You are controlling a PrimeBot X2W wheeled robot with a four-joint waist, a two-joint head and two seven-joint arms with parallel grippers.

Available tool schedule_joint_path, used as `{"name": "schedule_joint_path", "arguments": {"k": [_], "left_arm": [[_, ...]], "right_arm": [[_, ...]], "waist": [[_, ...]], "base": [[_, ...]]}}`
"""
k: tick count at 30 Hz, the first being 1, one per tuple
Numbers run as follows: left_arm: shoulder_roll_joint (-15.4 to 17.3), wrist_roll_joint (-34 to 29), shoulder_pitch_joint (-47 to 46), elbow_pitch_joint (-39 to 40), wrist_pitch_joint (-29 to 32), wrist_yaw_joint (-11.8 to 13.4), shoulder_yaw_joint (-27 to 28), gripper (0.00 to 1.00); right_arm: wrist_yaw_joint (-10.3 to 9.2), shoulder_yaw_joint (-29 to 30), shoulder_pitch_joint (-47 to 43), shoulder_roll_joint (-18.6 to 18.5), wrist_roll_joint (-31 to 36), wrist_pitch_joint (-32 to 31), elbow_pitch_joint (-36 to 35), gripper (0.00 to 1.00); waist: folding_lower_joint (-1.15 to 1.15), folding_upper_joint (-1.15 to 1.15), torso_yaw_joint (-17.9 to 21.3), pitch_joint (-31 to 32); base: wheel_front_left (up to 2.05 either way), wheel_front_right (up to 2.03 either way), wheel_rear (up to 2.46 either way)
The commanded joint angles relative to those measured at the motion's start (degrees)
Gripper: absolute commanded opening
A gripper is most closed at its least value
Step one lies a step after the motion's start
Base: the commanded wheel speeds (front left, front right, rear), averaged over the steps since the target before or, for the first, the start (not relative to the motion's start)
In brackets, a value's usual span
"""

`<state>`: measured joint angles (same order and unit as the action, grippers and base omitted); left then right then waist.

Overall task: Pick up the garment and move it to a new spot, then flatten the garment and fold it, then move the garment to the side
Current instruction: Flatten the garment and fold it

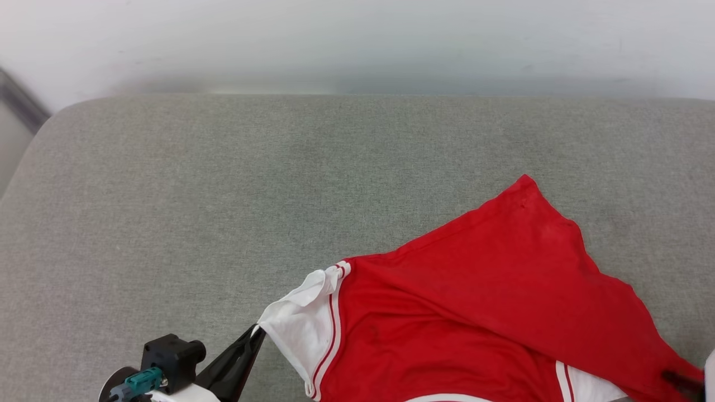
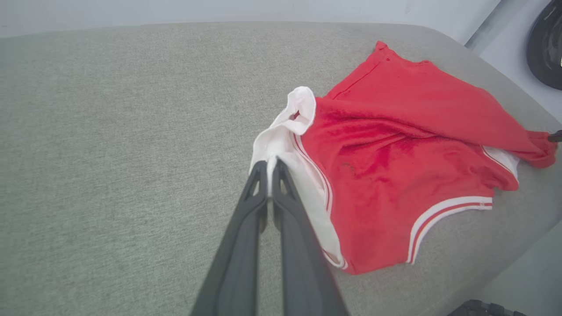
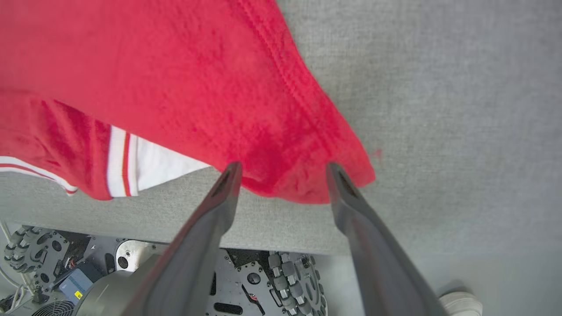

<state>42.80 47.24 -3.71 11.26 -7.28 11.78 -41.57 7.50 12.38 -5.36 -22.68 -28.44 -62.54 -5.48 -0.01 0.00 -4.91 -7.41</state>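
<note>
Soft, matt red cloth garment with ribbed white trim at the tip of the left gripper, which looks like smooth dark plastic; coarse grey woven upholstery beneath.

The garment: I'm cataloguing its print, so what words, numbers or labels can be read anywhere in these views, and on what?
No text can be read.
The garment: red cloth, white sleeves and striped trim on the side showing; no lettering.
The yellow sticker on a blue box, low in the right wrist view: too small to read.
</note>
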Motion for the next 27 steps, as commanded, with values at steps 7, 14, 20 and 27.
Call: {"name": "schedule_joint_path", "arguments": {"k": [7, 14, 20, 27], "left_arm": [[0.65, -1.43, -1.13, 3.67, 0.56, 0.75, -0.09, 0.00], [0.43, -3.40, -3.85, 6.82, 1.30, 0.32, -0.57, 0.00], [-1.62, -5.25, -7.30, 8.15, 1.98, -0.87, -1.95, 0.00], [-3.74, -5.69, -9.12, 6.95, 1.93, -2.22, -3.36, 0.00]], "right_arm": [[-0.02, -2.36, 8.94, -4.54, -3.42, -0.06, -6.55, 1.00], [-0.02, -7.99, 20.12, -5.03, -1.30, -1.72, -7.04, 1.00], [-0.02, -13.06, 31.58, -6.17, 3.42, -4.23, 2.30, 1.00], [-0.02, -15.78, 36.55, -8.36, 7.28, -3.68, 11.13, 1.00]], "waist": [[0.01, 0.00, -2.40, -2.20], [0.01, 0.00, -6.13, -7.03], [0.01, 0.00, -11.65, -12.44], [0.01, 0.00, -15.50, -15.40]], "base": [[0.00, 0.00, 0.00], [0.00, 0.00, 0.00], [0.00, 0.00, 0.00], [0.00, 0.00, 0.00]]}}
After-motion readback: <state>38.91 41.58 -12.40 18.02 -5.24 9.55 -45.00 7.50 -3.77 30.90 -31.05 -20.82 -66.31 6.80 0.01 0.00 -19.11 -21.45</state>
